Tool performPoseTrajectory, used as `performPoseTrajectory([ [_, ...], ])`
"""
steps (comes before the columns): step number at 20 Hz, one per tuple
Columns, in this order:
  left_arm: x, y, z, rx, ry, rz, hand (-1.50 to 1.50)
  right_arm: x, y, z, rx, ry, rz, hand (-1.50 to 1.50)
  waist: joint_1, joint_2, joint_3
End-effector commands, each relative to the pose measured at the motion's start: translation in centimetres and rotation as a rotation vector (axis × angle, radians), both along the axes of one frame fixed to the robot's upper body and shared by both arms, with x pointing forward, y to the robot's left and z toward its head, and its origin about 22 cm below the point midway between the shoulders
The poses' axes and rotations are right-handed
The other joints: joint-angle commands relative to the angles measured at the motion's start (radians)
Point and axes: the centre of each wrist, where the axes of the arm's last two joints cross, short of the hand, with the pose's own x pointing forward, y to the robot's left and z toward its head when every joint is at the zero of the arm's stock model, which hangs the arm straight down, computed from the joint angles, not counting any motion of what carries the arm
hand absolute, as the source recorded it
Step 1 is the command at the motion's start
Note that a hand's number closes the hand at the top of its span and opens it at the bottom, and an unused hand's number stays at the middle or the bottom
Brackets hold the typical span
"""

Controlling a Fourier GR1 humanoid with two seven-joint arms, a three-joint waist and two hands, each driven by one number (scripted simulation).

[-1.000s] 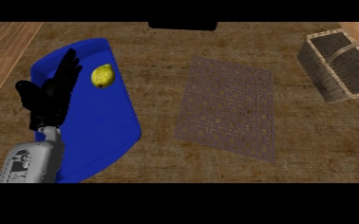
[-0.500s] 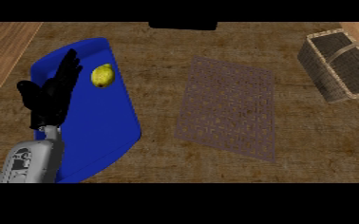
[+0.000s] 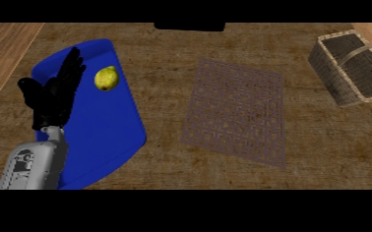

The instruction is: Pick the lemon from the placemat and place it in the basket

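Observation:
A yellow lemon [image 3: 106, 77] lies on the blue placemat [image 3: 109, 123] at the left of the counter, near the mat's far end. My left hand [image 3: 54, 96] hovers over the mat just left of the lemon, fingers straight and spread, open, apart from the fruit. A wicker basket [image 3: 345, 69] stands at the far right edge, partly cut off by the view. My right hand does not show.
A brown mesh mat [image 3: 236, 110] lies in the middle of the wooden counter between the placemat and the basket. A dark object [image 3: 189, 26] sits at the far edge. A lighter wood strip [image 3: 15, 39] runs along the far left.

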Motion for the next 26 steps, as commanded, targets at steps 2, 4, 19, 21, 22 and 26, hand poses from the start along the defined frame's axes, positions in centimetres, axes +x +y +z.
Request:
performPoseTrajectory([
  [2, -0.7, 0.9, -1.3, 0.001, 0.003, 0.006, 0.0, 0.1, 0.9, -1.9, 0.057, 0.023, -0.008, 1.5, -0.001, -0.001, 0.001],
  [4, -0.2, -0.5, -0.2, -0.012, 0.003, 0.0, 0.0, -0.8, -1.5, -0.9, 0.101, 0.012, -0.032, 1.5, -0.011, -0.005, 0.001],
  [19, -1.1, 0.8, -0.3, 0.006, 0.002, -0.009, 0.0, -0.3, -0.7, 1.6, 0.114, -0.35, -0.148, -1.5, 0.004, -0.003, 0.002],
  [21, -0.8, -0.5, 0.5, -0.005, 0.011, 0.0, 0.0, 0.5, 1.3, 0.2, 0.139, -0.427, -0.138, -1.5, -0.008, -0.009, 0.002],
  [22, -1.0, 0.2, -1.4, -0.008, 0.018, 0.022, 0.0, 0.2, 0.4, 2.4, 0.152, -0.504, -0.13, -1.5, -0.025, -0.011, 0.0],
  [26, -1.6, 0.0, -0.6, -0.006, 0.016, 0.012, 0.0, 0.4, 0.8, 4.6, 0.191, -0.696, -0.228, -1.5, -0.024, -0.018, 0.0],
])
